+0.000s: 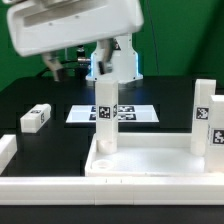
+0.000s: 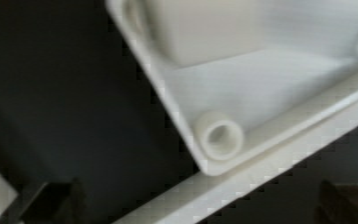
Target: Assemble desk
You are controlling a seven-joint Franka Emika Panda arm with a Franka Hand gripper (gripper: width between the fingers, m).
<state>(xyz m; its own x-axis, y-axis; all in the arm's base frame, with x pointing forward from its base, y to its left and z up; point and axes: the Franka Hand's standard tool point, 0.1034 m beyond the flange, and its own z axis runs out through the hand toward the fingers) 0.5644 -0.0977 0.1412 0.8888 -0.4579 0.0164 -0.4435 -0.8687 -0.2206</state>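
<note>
Exterior view: white plastic tabletop point(image 1: 150, 160) is lying on the black surface point(image 1: 30, 95), raised rim facing up, three tagged block legs point(image 1: 105, 115) point(image 1: 205, 120) standing upright in it.
Loose leg point(image 1: 35, 119): lying near the exterior view's left.
Marker board point(image 1: 135, 113): lying flat behind.
Wrist view: round corner socket point(image 2: 224, 137) is showing, blurred.
Jaws: spread wide, gripping nothing.
Arm point(image 1: 75, 25): cut off above.

The gripper is visible in the exterior view below the blurred white arm housing point(image 1: 75, 25), itself cut off at twelve o'clock. The tabletop point(image 1: 150, 160) runs past the edge at three o'clock. The marker board point(image 1: 85, 115) is partly covered by an upright leg point(image 1: 105, 115). The wrist view is blurred; its dark fingertips point(image 2: 43, 200) are cut off at six o'clock.
</note>
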